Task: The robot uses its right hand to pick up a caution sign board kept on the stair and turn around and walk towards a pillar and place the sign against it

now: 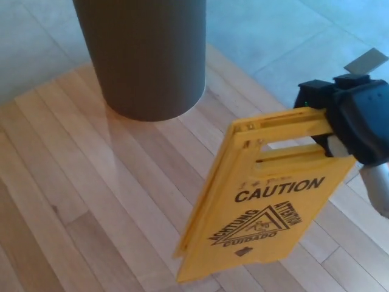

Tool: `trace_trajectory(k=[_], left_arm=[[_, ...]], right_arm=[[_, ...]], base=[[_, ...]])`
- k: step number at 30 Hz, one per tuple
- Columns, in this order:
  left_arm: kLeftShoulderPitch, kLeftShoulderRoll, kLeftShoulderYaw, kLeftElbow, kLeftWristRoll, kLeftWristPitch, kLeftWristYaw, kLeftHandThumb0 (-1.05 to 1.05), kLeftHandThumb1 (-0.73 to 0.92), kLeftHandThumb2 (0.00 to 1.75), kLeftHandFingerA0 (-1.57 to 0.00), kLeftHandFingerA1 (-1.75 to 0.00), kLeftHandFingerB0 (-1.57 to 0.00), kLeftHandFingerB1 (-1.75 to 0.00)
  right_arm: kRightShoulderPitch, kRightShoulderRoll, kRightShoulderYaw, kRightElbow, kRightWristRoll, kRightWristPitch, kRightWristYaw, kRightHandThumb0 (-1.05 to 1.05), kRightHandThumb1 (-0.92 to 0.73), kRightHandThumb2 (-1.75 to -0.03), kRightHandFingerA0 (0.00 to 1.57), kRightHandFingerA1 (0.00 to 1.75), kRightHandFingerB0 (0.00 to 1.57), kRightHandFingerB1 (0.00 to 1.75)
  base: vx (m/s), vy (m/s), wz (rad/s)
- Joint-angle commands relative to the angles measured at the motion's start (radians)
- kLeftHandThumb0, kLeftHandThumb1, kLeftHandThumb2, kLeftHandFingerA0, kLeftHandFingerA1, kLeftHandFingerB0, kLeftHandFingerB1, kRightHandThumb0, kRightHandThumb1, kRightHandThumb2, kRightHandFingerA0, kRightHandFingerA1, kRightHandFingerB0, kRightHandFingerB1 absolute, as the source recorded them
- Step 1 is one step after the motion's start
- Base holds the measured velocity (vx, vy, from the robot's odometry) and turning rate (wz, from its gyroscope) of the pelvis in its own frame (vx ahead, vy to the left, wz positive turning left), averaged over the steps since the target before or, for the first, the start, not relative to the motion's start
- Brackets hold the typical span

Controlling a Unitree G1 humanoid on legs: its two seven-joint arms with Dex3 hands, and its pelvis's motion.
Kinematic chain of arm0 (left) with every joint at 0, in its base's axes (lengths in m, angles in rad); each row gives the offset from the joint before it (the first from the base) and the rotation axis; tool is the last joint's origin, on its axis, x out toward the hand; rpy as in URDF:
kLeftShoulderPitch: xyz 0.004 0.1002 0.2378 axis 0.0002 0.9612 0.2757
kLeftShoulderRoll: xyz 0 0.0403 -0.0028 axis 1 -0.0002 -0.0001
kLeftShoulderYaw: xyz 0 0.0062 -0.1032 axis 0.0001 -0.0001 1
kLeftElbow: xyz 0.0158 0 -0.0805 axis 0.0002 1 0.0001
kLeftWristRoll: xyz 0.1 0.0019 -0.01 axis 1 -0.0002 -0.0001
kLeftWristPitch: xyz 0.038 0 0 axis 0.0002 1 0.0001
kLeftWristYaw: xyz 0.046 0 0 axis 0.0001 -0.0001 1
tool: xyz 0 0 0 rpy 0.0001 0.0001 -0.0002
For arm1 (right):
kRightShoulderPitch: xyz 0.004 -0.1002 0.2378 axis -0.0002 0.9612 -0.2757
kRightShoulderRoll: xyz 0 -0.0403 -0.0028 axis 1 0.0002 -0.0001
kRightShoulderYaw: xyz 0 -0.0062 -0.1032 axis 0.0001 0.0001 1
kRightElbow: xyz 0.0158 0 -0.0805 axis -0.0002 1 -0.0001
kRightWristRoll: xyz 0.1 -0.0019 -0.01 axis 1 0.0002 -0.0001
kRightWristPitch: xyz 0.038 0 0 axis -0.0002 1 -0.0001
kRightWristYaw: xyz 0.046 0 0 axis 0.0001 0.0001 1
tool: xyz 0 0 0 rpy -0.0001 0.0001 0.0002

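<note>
A yellow folded caution sign (261, 201) with black "CAUTION" lettering and a warning triangle hangs above the wooden floor at the right. My right hand (355, 118) is shut on the sign's top handle slot and holds it off the ground, tilted. The round dark brown pillar (143, 55) rises from the floor at the upper left of the sign, a short gap away from it. My left hand does not show.
Wooden floor planks (79, 201) run diagonally under the sign and pillar. Pale grey tiles (292, 36) begin beyond the wood at the top and right. A small grey flap (366, 61) shows near the upper right edge.
</note>
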State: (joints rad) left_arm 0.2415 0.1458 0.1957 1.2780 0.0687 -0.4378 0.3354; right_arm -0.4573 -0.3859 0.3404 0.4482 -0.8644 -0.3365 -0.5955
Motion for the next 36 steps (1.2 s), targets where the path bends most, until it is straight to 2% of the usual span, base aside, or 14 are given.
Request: trace_trajectory(k=[1,3,9,10,16,17,19,20,24,25,32,33,35,36], left_arm=[[-0.002,0.014,-0.001,0.007,-0.003,-0.005,-0.004,0.05,0.56,0.86,-0.96,-0.84,-0.87,-0.65],[-0.011,0.017,-0.003,0.021,0.000,0.006,-0.003,-0.05,0.63,0.81,-0.99,-0.84,-0.89,-0.60],[-0.025,0.018,0.005,0.027,-0.010,0.014,-0.012,0.01,0.59,0.83,-0.98,-0.82,-0.88,-0.61],[-0.029,0.024,-0.014,0.029,0.013,0.019,0.007,-0.04,0.60,0.80,-0.99,-0.84,-0.90,-0.59],[-0.032,0.024,-0.008,0.029,0.004,0.012,0.003,-0.06,0.59,0.80,-0.99,-0.86,-0.92,-0.62],[-0.035,0.024,-0.010,0.030,0.006,0.014,0.004,0.02,0.55,0.92,-0.99,-0.84,-0.90,-0.63],[-0.040,0.022,-0.009,0.031,0.003,0.018,0.001,0.03,0.56,0.86,-0.99,-0.83,-0.90,-0.62],[-0.041,0.023,-0.016,0.031,0.010,0.018,0.010,-0.01,0.57,0.87,-1.01,-0.84,-0.91,-0.62],[-0.035,0.022,-0.018,0.024,0.007,-0.001,0.011,0.00,0.56,0.92,-1.01,-0.88,-0.92,-0.63],[-0.037,0.022,-0.018,0.024,0.008,0.000,0.013,0.02,0.54,0.98,-1.01,-0.85,-0.93,-0.65],[-0.034,0.024,-0.027,0.018,0.014,-0.003,0.034,0.02,0.52,0.97,-1.02,-0.85,-0.94,-0.63],[-0.031,0.028,-0.022,0.024,0.008,-0.004,0.019,-0.03,0.60,0.85,-1.03,-0.89,-0.93,-0.66],[-0.030,0.034,-0.032,0.027,0.018,0.001,0.024,-0.06,0.62,0.81,-1.03,-0.87,-0.92,-0.66],[-0.032,0.034,-0.029,0.027,0.014,0.005,0.023,-0.08,0.66,0.69,-1.04,-0.86,-0.93,-0.66]], right_arm=[[-0.058,-0.008,-0.005,0.001,-0.009,0.013,-0.013,-0.13,-0.47,-1.09,1.28,1.34,1.01,1.15],[-0.073,0.013,0.004,-0.004,-0.005,0.008,-0.005,-0.15,-0.48,-1.11,1.26,1.34,1.00,1.15],[-0.086,0.040,0.019,-0.011,-0.006,0.002,-0.001,-0.15,-0.48,-1.10,1.27,1.35,1.00,1.17],[-0.096,0.053,0.031,-0.010,-0.015,0.002,-0.002,-0.11,-0.47,-1.08,1.05,1.59,0.92,1.33],[-0.106,0.081,0.043,-0.007,-0.011,0.009,0.024,-0.13,-0.49,-1.08,1.05,1.57,0.92,1.30],[-0.115,0.093,0.050,0.005,-0.015,0.006,0.019,-0.10,-0.44,-1.06,1.06,1.58,0.93,1.34],[-0.138,0.117,0.068,0.035,-0.025,0.002,0.011,-0.08,-0.43,-1.07,1.06,1.57,0.92,1.35],[-0.144,0.120,0.073,0.044,-0.027,0.000,0.012,-0.08,-0.43,-1.10,1.07,1.55,0.89,1.32],[-0.158,0.133,0.086,0.074,-0.026,-0.004,0.013,-0.08,-0.41,-1.09,1.03,1.60,0.89,1.40],[-0.163,0.135,0.091,0.082,-0.028,0.000,0.024,-0.08,-0.41,-1.06,1.04,1.58,0.94,1.33],[-0.176,0.135,0.124,0.100,-0.053,0.038,0.043,-0.11,-0.43,-1.08,1.03,1.62,0.91,1.37],[-0.190,0.139,0.144,0.137,-0.057,0.034,0.070,-0.08,-0.43,-1.06,1.02,1.61,0.90,1.40],[-0.200,0.141,0.157,0.160,-0.054,0.028,0.086,-0.08,-0.43,-1.05,1.01,1.62,0.90,1.42],[-0.200,0.141,0.159,0.159,-0.052,0.029,0.089,-0.09,-0.44,-1.03,1.02,1.60,0.91,1.39]], base=[[0.17,-0.272,0.09],[0.20,-0.491,-0.11],[0.20,-0.105,-0.09],[0.15,0.054,-0.16],[0.16,0.086,-0.20],[0.18,0.126,-0.04],[0.19,0.082,-0.21],[0.19,0.048,-0.03],[0.17,0.025,0.04],[0.15,-0.007,0.09],[0.14,-0.116,0.21],[0.16,-0.196,0.43],[0.14,-0.173,0.33],[0.13,-0.154,0.08]])
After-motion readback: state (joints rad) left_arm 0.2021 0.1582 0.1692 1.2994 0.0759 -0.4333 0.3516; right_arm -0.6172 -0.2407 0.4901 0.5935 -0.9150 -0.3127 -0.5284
